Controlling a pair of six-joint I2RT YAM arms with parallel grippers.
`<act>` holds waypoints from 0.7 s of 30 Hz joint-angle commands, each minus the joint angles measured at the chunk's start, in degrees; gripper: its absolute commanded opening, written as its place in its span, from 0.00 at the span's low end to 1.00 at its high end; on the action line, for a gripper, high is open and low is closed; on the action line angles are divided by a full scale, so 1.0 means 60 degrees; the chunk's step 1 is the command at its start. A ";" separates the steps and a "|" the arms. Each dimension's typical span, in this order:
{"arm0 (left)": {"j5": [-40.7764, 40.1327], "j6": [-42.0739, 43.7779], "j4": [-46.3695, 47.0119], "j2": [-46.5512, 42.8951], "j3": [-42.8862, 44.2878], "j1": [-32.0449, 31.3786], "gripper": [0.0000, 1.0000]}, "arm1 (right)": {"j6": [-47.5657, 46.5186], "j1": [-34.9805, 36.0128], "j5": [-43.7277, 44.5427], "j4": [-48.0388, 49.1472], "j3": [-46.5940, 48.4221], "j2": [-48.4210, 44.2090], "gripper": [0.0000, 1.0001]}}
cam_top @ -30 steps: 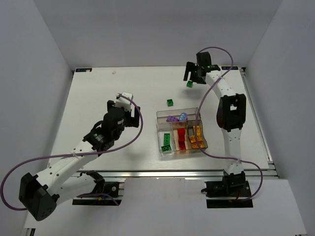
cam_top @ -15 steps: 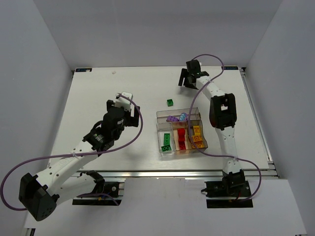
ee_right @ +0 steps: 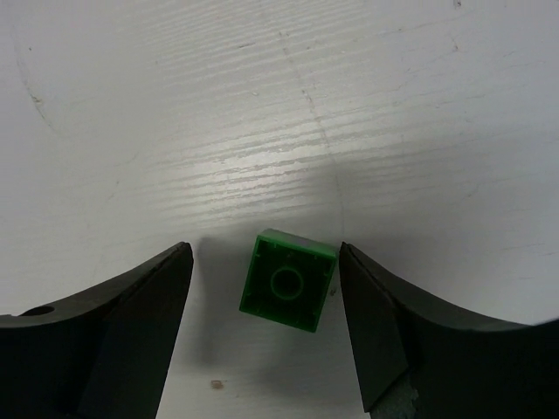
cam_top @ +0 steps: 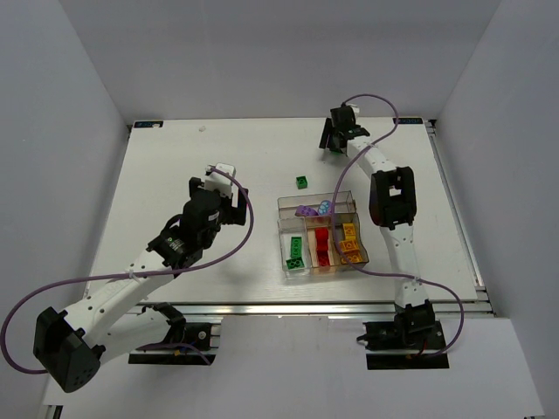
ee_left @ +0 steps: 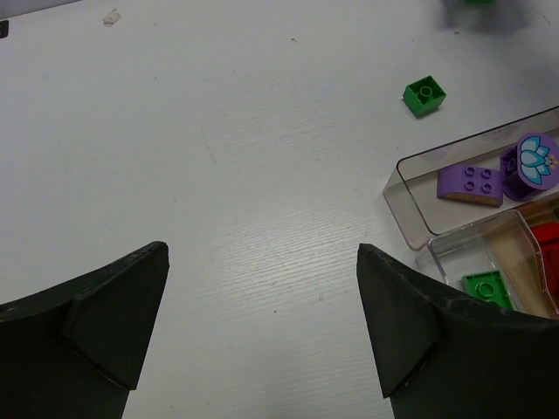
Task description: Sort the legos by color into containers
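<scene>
My right gripper (ee_right: 265, 260) is open at the far side of the table (cam_top: 334, 140). A small green lego (ee_right: 288, 281) lies upside down on the table between its jaws, with a gap on each side. That lego is mostly hidden under the gripper in the top view. A second green lego (cam_top: 301, 182) (ee_left: 424, 95) lies loose behind the clear tray (cam_top: 281, 202). The tray holds lilac pieces (cam_top: 306, 210), green (cam_top: 296, 251), red (cam_top: 322, 245) and orange (cam_top: 349, 243) legos in separate compartments. My left gripper (cam_top: 224, 177) (ee_left: 262, 253) is open and empty, left of the tray.
The tray's smoky wall (ee_left: 406, 196) stands to the right of my left gripper. White walls close in the table at the back and sides. A small scrap (cam_top: 202, 128) lies at the far left of the table.
My right gripper has moved left and come down around the far green lego, which now sits between its jaws. The left arm has not moved.
</scene>
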 commanded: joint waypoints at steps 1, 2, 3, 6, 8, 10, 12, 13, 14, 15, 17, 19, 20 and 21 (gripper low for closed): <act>-0.0128 0.0027 0.0190 -0.0088 0.0037 0.0011 0.98 | 0.0043 -0.0049 0.0433 0.0305 0.0471 0.0180 0.73; -0.0142 0.0013 0.0191 -0.0059 0.0037 0.0011 0.98 | 0.0043 -0.0079 0.0477 0.0291 0.0471 0.0194 0.70; -0.0142 0.0027 0.0162 -0.0059 0.0037 0.0011 0.98 | 0.0029 -0.0064 0.0477 0.0291 0.0471 0.0209 0.68; -0.0157 0.0027 0.0161 -0.0059 0.0037 0.0011 0.98 | 0.0043 -0.0093 0.0492 0.0276 0.0413 0.0165 0.47; -0.0201 0.0056 0.0176 -0.0073 0.0022 0.0011 0.98 | 0.0043 -0.0093 0.0419 0.0218 0.0369 0.0049 0.35; -0.0274 0.0071 0.0176 -0.0073 0.0022 0.0011 0.98 | -0.0015 -0.0094 0.0230 0.0203 0.0136 -0.0112 0.14; -0.0274 0.0071 0.0191 -0.0088 0.0008 0.0011 0.98 | -0.0190 -0.0123 -0.0107 0.0406 -0.0274 -0.0697 0.03; -0.0259 0.0057 0.0176 -0.0088 0.0022 0.0011 0.98 | -0.0336 -0.0108 -0.0341 0.0843 -0.0986 -0.1004 0.00; -0.0230 0.0042 0.0190 -0.0088 0.0022 0.0011 0.98 | -0.0758 -0.0123 -0.0981 0.1210 -0.1530 -0.1833 0.00; -0.0201 0.0027 0.0191 -0.0088 0.0022 0.0011 0.98 | -0.1082 -0.0152 -0.1553 0.1648 -0.2130 -0.2277 0.00; -0.0041 -0.0060 0.0191 -0.0103 0.0037 0.0011 0.98 | -0.1972 -0.0137 -0.3163 0.2661 -0.3845 -0.3683 0.00; 0.0092 -0.0133 0.0191 -0.0059 0.0066 0.0011 0.98 | -0.2693 -0.0137 -0.4728 0.3014 -0.4783 -0.4562 0.00; 0.0136 -0.0148 0.0133 -0.0059 0.0081 0.0011 0.98 | -0.2972 -0.0152 -0.5288 0.3276 -0.5730 -0.5407 0.00; 0.0223 -0.0178 0.0117 -0.0015 0.0110 0.0011 0.98 | -0.3584 -0.0094 -0.6019 0.3279 -0.6146 -0.5764 0.00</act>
